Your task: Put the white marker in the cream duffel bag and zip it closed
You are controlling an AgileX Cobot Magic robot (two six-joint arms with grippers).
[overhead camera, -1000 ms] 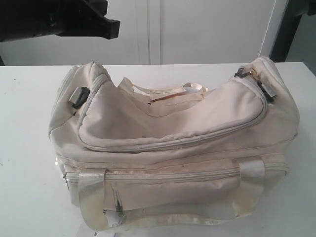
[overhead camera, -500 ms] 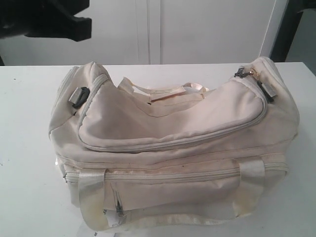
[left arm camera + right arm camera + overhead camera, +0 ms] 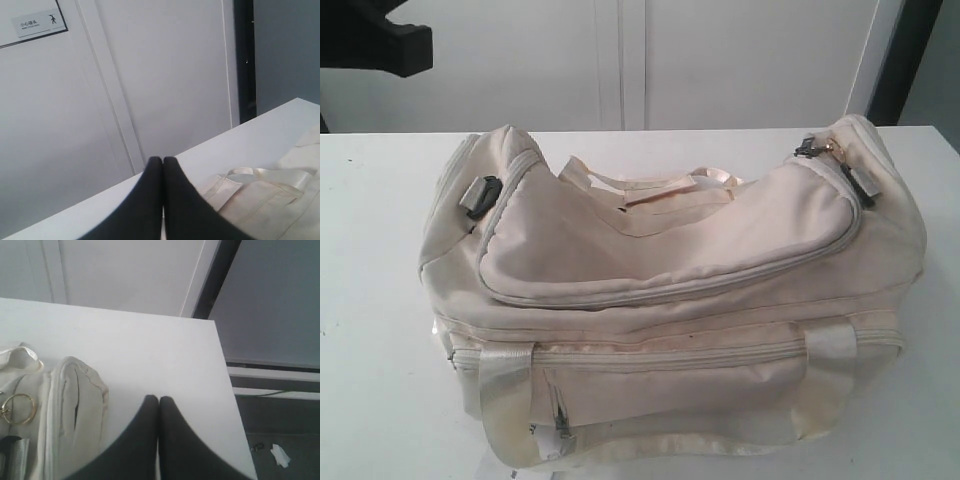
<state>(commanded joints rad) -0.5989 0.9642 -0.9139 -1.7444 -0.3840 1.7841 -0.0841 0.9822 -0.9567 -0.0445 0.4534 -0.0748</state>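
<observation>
Exterior view: the cream duffel bag [image 3: 670, 290] is sitting mid-bench [image 3: 370, 400], long side to camera. Its top flap is lying down over the opening w/ a dark zip pull [image 3: 808, 148] at the right end, so the interior is hidden. Strap handles [image 3: 660, 185] are flopping across the top. The left arm [image 3: 380, 40] is hanging high over the bench's far-left corner, clear of the bag. Left wrist view: the left claw [image 3: 162, 167] is pointing across the bench, tips pressed together, pinching nothing. Right wrist view: the right claw [image 3: 158, 405] is hovering beside the bag's end nr a gold ring [image 3: 17, 410], tips likewise together.
</observation>
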